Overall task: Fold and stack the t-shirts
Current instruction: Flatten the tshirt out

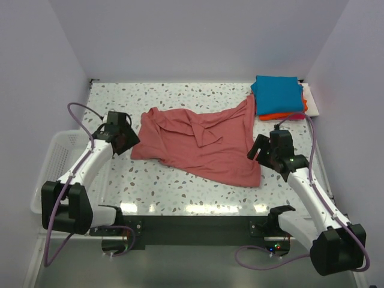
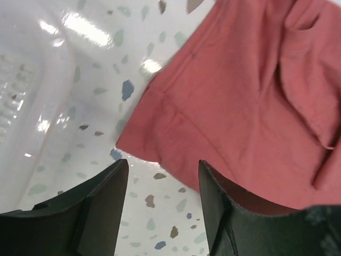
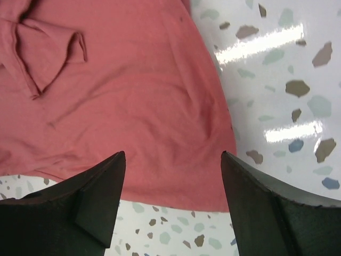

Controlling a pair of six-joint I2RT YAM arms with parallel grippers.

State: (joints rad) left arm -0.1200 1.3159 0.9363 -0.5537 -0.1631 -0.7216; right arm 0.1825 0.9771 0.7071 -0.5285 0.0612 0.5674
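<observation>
Sprawling dusty-red t-shirt [image 1: 201, 144], teal-blue t-shirt [image 1: 277, 93] stacked

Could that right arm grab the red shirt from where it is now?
Probably yes. Its pincer is open and hovers just above the near right corner of the red shirt. Nothing lies between them, so it likely only needs to drop down and close.

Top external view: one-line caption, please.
Open left pincer and right pincer flank the crumpled dusty-red t-shirt on the speckled table; teal-blue t-shirt stacked on orange t-shirt.
</observation>
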